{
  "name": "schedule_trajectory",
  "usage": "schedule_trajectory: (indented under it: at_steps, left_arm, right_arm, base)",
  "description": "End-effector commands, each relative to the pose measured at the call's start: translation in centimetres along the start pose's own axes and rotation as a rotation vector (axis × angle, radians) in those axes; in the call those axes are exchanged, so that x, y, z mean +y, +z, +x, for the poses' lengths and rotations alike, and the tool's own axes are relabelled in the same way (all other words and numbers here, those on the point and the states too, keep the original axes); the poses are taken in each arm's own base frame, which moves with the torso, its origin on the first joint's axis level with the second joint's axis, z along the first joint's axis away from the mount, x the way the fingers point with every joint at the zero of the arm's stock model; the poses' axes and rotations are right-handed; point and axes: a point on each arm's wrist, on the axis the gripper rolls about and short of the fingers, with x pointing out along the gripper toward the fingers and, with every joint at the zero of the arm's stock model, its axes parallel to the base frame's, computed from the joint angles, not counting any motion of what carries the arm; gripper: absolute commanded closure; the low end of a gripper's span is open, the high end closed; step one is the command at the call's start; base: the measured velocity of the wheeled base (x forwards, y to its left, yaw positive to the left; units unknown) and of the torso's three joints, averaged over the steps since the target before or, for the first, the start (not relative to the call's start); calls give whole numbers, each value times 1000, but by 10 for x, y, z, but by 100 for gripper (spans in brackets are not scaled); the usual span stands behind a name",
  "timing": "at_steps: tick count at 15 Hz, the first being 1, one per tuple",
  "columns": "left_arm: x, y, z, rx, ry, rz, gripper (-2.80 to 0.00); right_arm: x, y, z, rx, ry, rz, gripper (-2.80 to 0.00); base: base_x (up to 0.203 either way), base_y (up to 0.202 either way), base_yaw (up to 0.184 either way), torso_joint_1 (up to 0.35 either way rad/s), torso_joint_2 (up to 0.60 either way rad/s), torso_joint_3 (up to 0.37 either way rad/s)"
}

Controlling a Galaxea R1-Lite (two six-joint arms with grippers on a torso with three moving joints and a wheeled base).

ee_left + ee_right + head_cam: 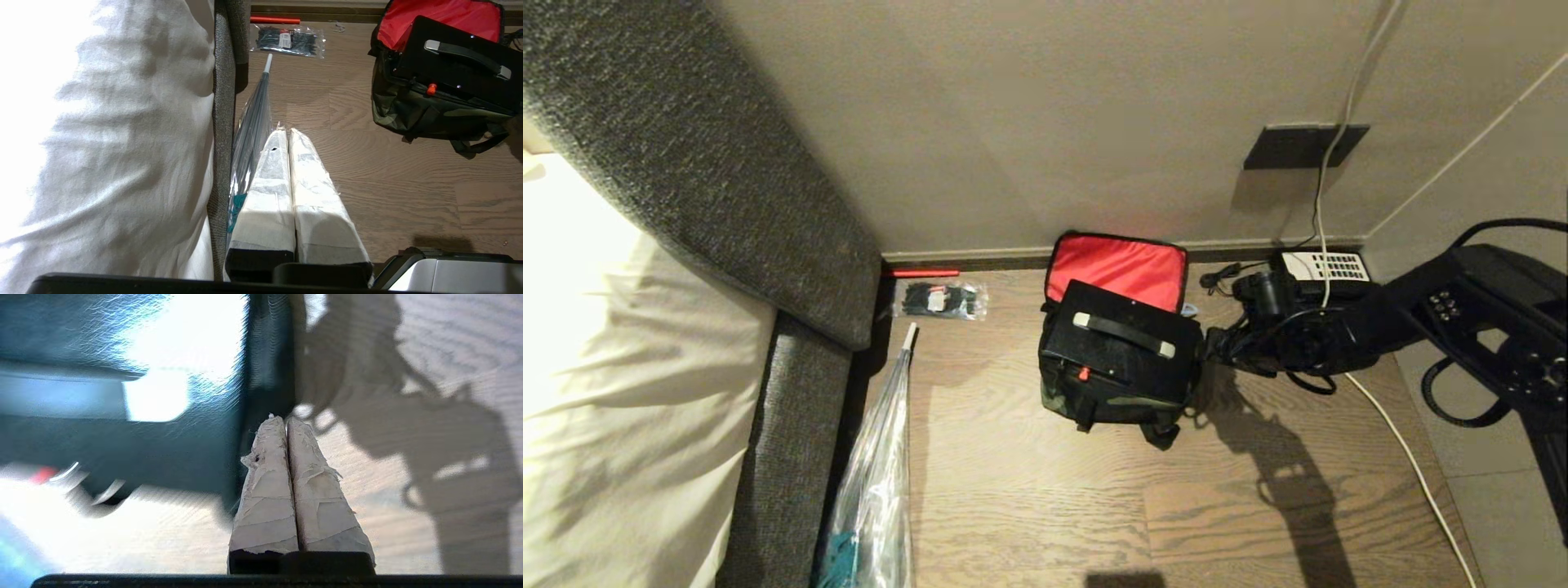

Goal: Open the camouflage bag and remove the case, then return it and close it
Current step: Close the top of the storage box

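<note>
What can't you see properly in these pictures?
- Right wrist view: the camouflage bag beside the shut right gripper is smeared by blur.
- Head view: the case fills the bag, hiding its inside.
- Head view: the packet contents are too small.
- Left gripper is outside the head view.

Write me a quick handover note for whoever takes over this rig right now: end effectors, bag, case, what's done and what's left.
Right end effector: shut, empty, beside the camouflage bag's right side.
Left end effector: shut, parked over the floor by the bed, away from the bag.
Bag: on the floor, flap open against the wall, red lining showing.
The case: sits in the bag, handle up.
Done: bag opened.
Left: can't tell whether the case has been out yet; bag still needs closing.
</note>
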Motion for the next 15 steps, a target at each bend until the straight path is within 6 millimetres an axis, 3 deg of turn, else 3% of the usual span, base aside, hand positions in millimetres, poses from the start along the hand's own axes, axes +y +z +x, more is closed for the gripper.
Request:
schedule_trajectory:
  at_steps: [1,3,5,10,11,15]
  left_arm:
    - [0,0,0,-1,1,-1,0]
    - [0,0,0,-1,1,-1,0]
    - [0,0,0,-1,1,-1,0]
    - [0,0,0,-1,1,-1,0]
    - [0,0,0,-1,1,-1,0]
    - [0,0,0,-1,1,-1,0]
  right_arm:
    - [14,16,-49,-33,46,2,0]
    - [17,7,-64,23,47,-15,0]
    - [16,0,-59,52,37,-20,0]
    - [8,-15,-19,93,0,-24,0]
    - [7,-15,-13,93,-3,-21,-280]
    - [1,-20,9,92,-17,-8,-280]
  base:
    - [0,0,0,0,0,0]
    - [0,0,0,0,0,0]
    - [0,0,0,0,0,0]
    - [0,0,0,0,0,0]
    - [0,0,0,0,0,0]
    - [0,0,0,0,0,0]
